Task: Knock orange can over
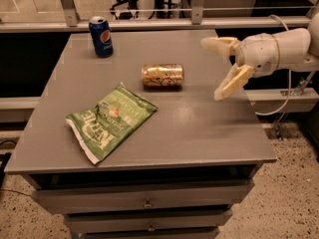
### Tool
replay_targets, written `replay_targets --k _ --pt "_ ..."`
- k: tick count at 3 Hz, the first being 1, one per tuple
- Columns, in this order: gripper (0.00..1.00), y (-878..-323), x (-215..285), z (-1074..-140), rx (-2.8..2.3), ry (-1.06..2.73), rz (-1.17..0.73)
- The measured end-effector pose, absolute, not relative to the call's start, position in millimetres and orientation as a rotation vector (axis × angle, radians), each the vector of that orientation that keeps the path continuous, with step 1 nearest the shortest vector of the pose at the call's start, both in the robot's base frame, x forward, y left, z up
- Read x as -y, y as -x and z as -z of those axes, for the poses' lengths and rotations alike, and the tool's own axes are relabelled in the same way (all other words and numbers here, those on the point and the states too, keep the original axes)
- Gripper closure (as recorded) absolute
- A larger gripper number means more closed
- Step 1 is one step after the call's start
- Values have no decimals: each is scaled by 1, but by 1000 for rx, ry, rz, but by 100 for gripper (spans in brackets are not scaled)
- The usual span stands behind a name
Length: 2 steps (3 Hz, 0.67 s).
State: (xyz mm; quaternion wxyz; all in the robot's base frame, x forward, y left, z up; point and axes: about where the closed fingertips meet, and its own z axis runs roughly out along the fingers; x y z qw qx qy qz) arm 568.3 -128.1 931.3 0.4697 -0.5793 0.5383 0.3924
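Observation:
The orange can (162, 76) lies on its side in the middle of the grey table (199, 128), its silver top pointing left. My gripper (215, 68) is open, with cream fingers (230, 82) spread wide, and hovers above the table's right edge, a short way to the right of the can and apart from it. It holds nothing.
A blue Pepsi can (101, 36) stands upright at the table's back left. A green chip bag (109, 119) lies flat at the front left. A metal rail runs behind the table. Drawers sit below the front edge.

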Motion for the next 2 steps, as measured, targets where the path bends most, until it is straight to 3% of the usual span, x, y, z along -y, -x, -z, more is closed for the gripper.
replay_targets --k 2 --pt "0 -599 178 -953 -1370 1409 -760"
